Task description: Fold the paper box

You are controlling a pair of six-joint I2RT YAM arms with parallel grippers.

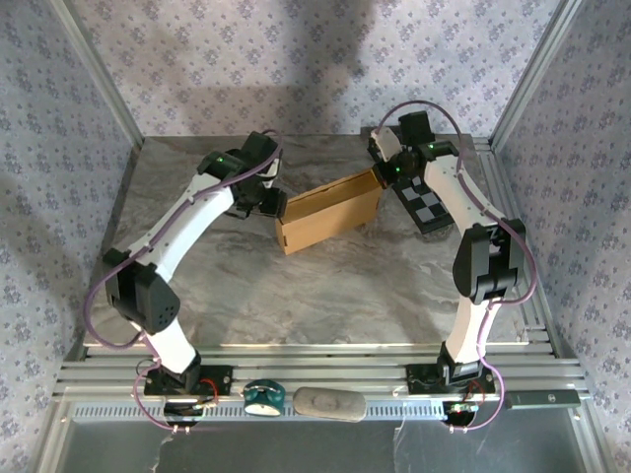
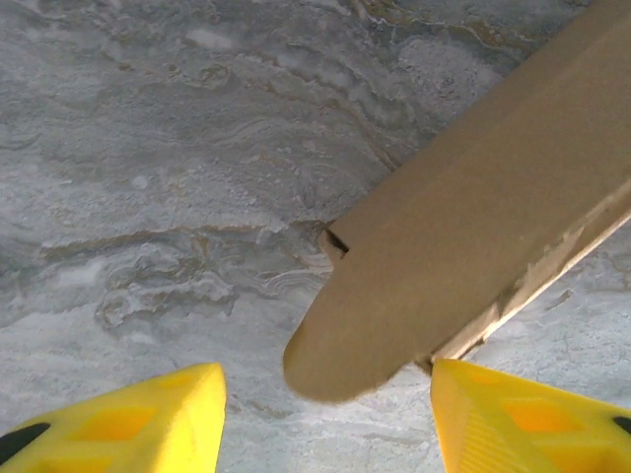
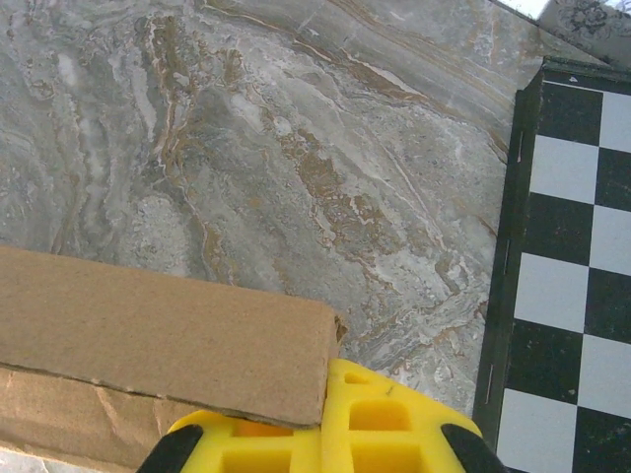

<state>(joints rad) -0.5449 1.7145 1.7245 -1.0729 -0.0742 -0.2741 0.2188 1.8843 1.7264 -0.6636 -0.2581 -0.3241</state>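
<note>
one paper box point(image 1: 330, 212), long axis running diagonally from near-left to far-right. left gripper point(image 2: 325, 374) gapes wide around its near-left end; right gripper point(image 3: 340, 419) is closed at the far-right end.

Paper box point(image 1: 330, 212), plain brown corrugated cardboard, folded into a shallow rectangular form, lying diagonally near the centre of the marbled tabletop point(image 1: 296, 296), rounded flap point(image 2: 345, 355) projecting from one end

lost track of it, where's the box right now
In the top view the box sits mid-table toward the back, between the left gripper and the right gripper, with the checkerboard just to its right.
</note>
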